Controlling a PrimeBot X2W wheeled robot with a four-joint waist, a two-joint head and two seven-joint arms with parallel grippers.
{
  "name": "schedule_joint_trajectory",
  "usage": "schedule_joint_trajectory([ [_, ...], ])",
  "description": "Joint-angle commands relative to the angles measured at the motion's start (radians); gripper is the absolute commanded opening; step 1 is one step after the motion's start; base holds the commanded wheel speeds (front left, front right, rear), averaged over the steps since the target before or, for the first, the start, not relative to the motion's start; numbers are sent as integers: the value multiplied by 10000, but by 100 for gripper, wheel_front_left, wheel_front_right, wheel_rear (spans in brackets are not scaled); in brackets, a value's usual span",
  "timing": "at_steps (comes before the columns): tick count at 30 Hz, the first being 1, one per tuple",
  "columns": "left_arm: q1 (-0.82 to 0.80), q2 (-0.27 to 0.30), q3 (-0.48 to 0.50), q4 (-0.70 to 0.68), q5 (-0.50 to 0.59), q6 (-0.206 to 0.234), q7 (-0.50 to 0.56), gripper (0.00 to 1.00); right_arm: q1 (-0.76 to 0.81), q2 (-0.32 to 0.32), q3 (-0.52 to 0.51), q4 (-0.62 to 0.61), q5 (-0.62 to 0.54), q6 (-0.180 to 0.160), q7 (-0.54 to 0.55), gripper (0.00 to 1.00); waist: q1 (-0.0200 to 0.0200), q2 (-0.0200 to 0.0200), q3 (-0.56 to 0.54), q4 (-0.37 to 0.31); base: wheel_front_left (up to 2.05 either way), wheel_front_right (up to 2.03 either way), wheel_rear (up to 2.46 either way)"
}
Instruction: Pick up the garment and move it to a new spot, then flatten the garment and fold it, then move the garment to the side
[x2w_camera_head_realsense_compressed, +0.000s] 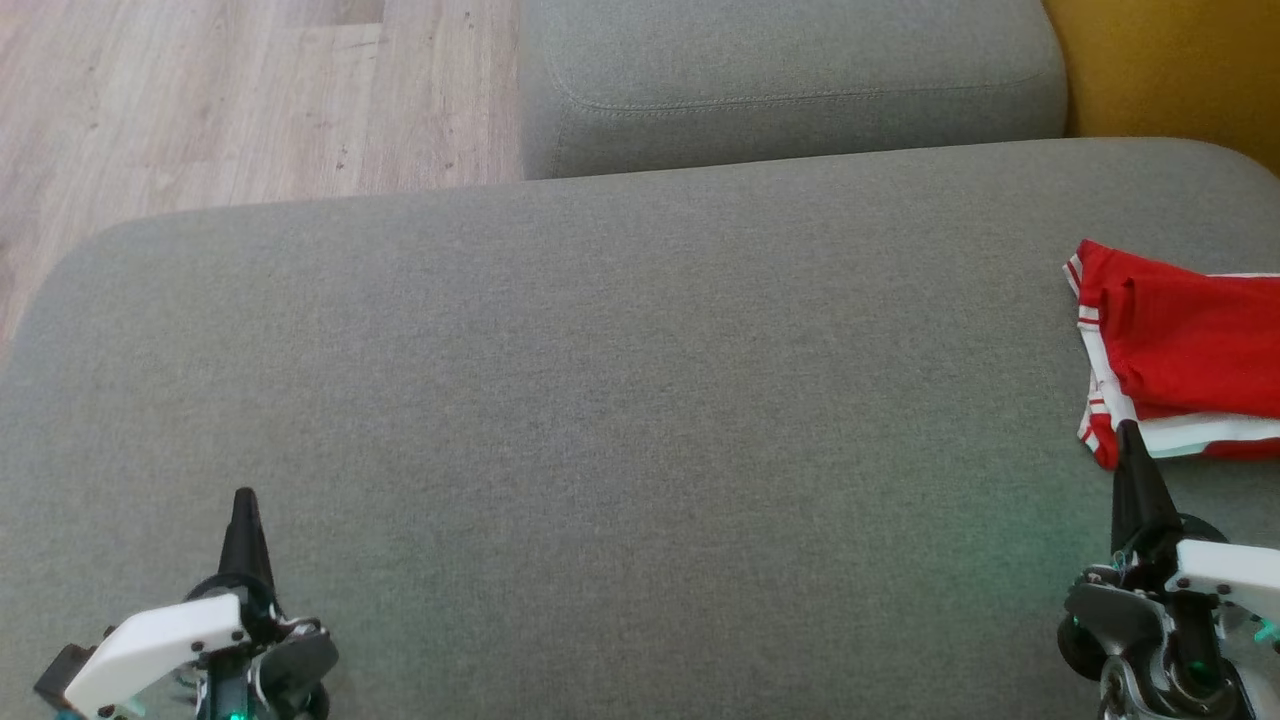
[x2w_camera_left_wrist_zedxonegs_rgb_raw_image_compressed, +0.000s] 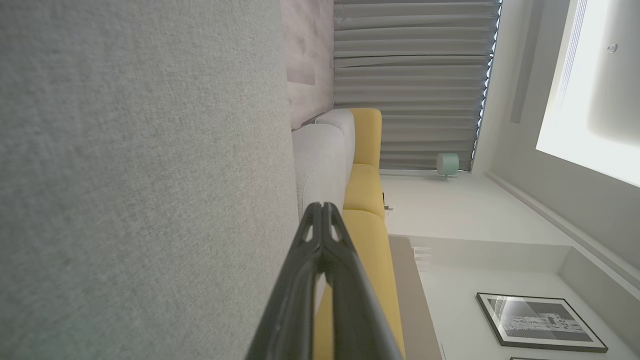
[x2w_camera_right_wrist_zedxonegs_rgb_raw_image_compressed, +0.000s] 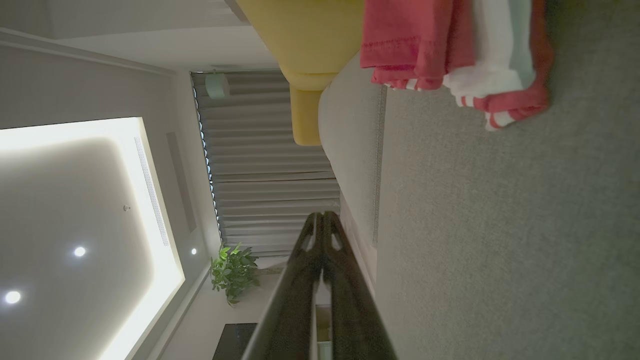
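a: where do we see the garment (x2w_camera_head_realsense_compressed: 1190, 350)?
b: at the far right edge of the head view. it is a red piece with white stripes and a white band, folded into a flat bundle on the big grey cushion (x2w_camera_head_realsense_compressed: 600, 400).
a: and our right pincer (x2w_camera_head_realsense_compressed: 1128, 428)?
b: it rises from the lower right, the arm low over the cushion and the fingers pointing away from us. in the head view its tip overlaps the garment's near edge. in the right wrist view the bundle lies ahead and off to one side, apart from the tips.
a: is it clenched?
b: yes, both dark fingers are pressed together to one point, and they hold nothing.
a: and the left pincer (x2w_camera_head_realsense_compressed: 244, 495)?
b: we see it at the lower left, over bare cushion and well apart from the garment, pointing the same way. it is clenched too, and empty. its wrist is rolled on its side, so in the left wrist view the cushion stands like a wall.
a: what else do we see?
b: a second grey cushion (x2w_camera_head_realsense_compressed: 790, 80) behind, wood floor (x2w_camera_head_realsense_compressed: 200, 90) at the upper left and a yellow seat (x2w_camera_head_realsense_compressed: 1170, 60) at the upper right.
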Motion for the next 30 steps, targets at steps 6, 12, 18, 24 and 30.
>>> schedule_joint_trajectory([
  [6,-509,60,367,-278,148,-69,63,0,-540,-49,163,-315,-89,-7,58,0,0,0,0,0,0,0,0],
  [12,-510,52,378,-277,157,-69,72,0,-541,-42,153,-314,-97,-7,66,0,0,0,0,0,0,0,0],
  [18,-511,45,388,-277,165,-69,80,0,-542,-36,144,-314,-105,-7,73,0,0,0,0,0,0,0,0],
  [24,-512,39,397,-277,173,-69,88,0,-543,-30,135,-313,-112,-7,80,0,0,0,0,0,0,0,0],
  [30,-513,33,406,-276,180,-69,94,0,-543,-25,128,-313,-118,-7,86,0,0,0,0,0,0,0,0],
])
